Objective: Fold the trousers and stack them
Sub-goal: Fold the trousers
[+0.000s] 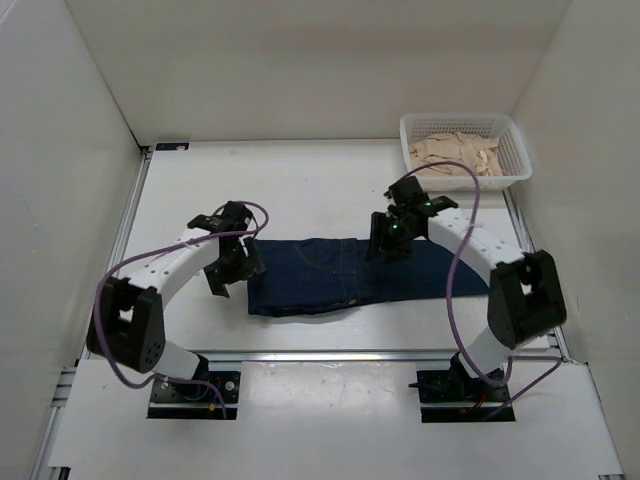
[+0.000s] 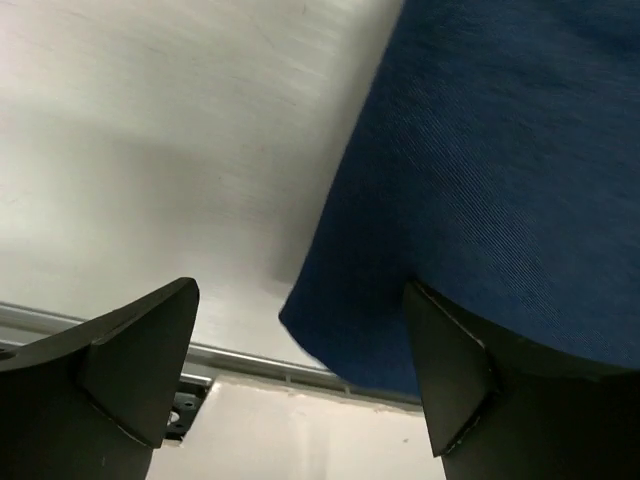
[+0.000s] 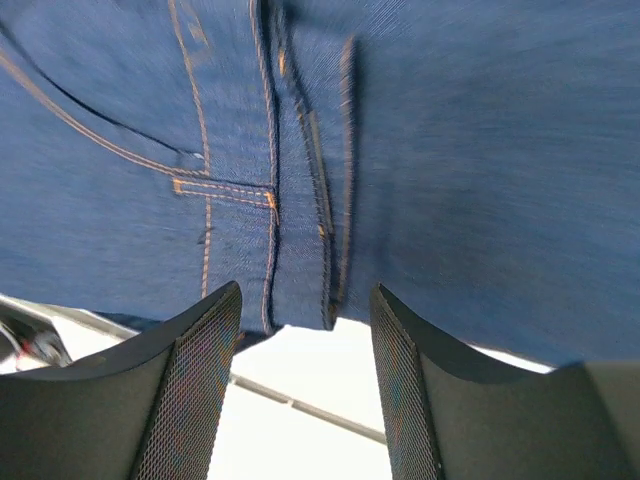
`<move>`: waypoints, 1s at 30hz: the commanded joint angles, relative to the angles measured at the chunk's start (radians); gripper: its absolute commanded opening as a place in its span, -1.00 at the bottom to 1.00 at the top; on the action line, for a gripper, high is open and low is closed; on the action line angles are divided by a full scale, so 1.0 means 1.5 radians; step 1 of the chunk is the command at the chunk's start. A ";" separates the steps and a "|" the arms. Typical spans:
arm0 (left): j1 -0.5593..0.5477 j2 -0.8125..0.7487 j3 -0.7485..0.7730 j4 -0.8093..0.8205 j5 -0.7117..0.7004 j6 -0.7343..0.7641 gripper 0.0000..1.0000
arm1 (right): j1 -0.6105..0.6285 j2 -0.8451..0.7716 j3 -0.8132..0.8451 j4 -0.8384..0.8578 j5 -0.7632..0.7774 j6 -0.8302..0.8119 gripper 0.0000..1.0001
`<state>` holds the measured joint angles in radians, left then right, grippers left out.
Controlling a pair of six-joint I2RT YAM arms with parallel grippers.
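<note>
Left pincer (image 1: 232, 275) open at trousers (image 1: 320, 275) left end; right pincer (image 1: 388, 245) part shut above them; basket (image 1: 517, 150) in surface (image 1: 300, 190) far-right corner.

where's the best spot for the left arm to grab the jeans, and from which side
Probably the near left corner of the jeans, coming in from the left, low along the table. They lie flat in a long band, so only the edges offer a lip for a finger to slide under, and the left gripper sits open right beside that corner.
</note>
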<state>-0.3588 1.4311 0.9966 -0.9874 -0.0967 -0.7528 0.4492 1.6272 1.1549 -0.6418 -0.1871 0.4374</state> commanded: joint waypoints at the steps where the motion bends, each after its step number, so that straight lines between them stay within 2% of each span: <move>1: 0.014 0.025 -0.014 0.072 0.035 0.011 0.90 | -0.038 -0.097 0.019 -0.036 0.053 0.011 0.18; 5: 0.035 0.073 -0.058 0.158 0.092 0.026 0.69 | -0.088 -0.151 0.019 -0.061 0.043 0.005 0.18; 6: 0.035 0.094 -0.066 0.167 0.108 0.026 0.57 | -0.096 -0.164 0.019 -0.069 0.031 0.005 0.18; 8: 0.035 0.111 -0.066 0.174 0.122 0.035 0.45 | -0.111 -0.171 0.019 -0.076 0.024 -0.001 0.18; 12: 0.035 0.112 -0.058 0.180 0.136 0.041 -0.02 | -0.128 -0.186 0.019 -0.082 0.016 -0.001 0.18; 13: 0.035 0.103 -0.052 0.180 0.136 0.041 -0.07 | -0.134 -0.186 0.019 -0.082 0.016 -0.001 0.18; 14: 0.035 0.103 -0.052 0.180 0.143 0.047 -0.04 | -0.134 -0.186 0.019 -0.082 0.016 -0.001 0.18; 16: 0.035 0.095 -0.031 0.180 0.137 0.055 0.27 | -0.134 -0.186 0.019 -0.082 0.016 -0.001 0.18; 18: 0.041 0.089 -0.018 0.162 0.112 0.055 0.43 | -0.134 -0.192 0.012 -0.082 0.010 -0.001 0.18; 26: 0.026 0.131 -0.022 0.148 0.096 0.068 0.47 | -0.141 -0.205 -0.001 -0.082 0.010 -0.001 0.18; 28: 0.017 0.143 -0.028 0.148 0.102 0.062 0.31 | -0.147 -0.205 -0.001 -0.082 0.010 -0.001 0.18; 30: 0.011 0.143 -0.028 0.148 0.102 0.056 -0.40 | -0.147 -0.205 -0.001 -0.082 0.010 -0.001 0.18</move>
<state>-0.3229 1.6474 0.9550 -0.7620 0.0597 -0.6716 0.2352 1.3502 1.1549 -0.7605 -0.1604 0.4416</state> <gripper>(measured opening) 0.383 0.591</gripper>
